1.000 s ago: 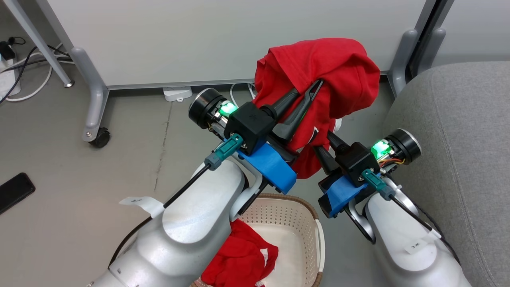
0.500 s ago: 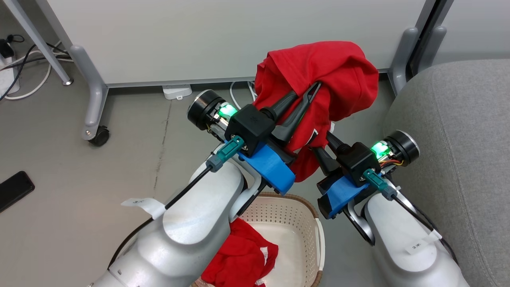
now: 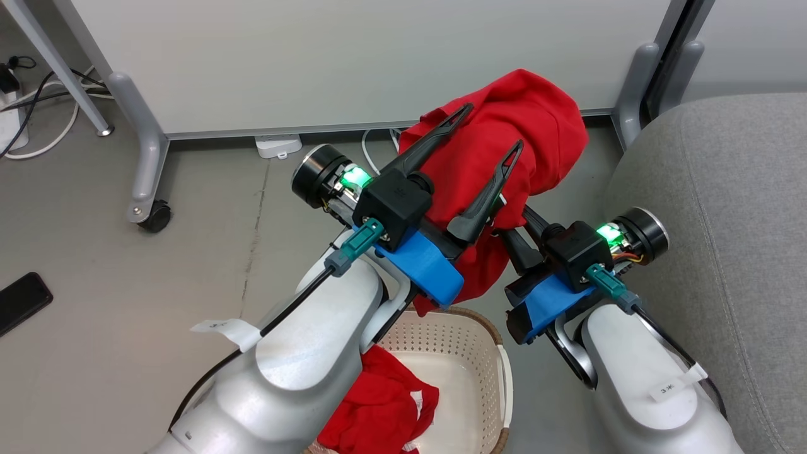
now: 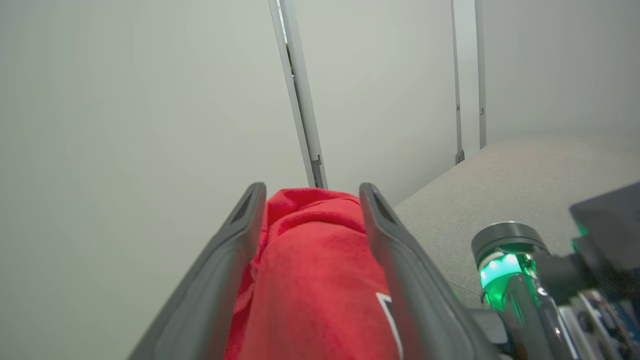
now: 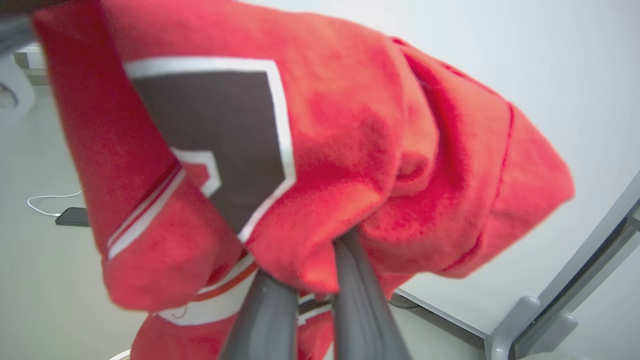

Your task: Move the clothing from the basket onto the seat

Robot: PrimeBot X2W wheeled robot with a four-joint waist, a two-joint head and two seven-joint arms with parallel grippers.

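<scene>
1. The left pincer (image 3: 492,127) stands spread wide; its two dark fingers are well apart, and red cloth bulges between them without being pinched.
2. The right pincer (image 5: 307,260) is pressed together on the raised red shirt (image 3: 542,126); its fingers vanish into a fold at the shirt's lower edge.
3. The raised red shirt hangs bunched in the air above the floor (image 3: 126,284), in front of the pale partition panel (image 3: 353,57) and just left of the seat (image 3: 712,189); it does not lie on the seat; white stripes and a black, white-edged letter show in the right wrist view.
4. The second red shirt (image 3: 378,403) lies crumpled inside the basket (image 3: 466,334), which stands on the floor between the two forearms.
5. A dark phone (image 3: 22,302) lies on the floor at far left.
</scene>
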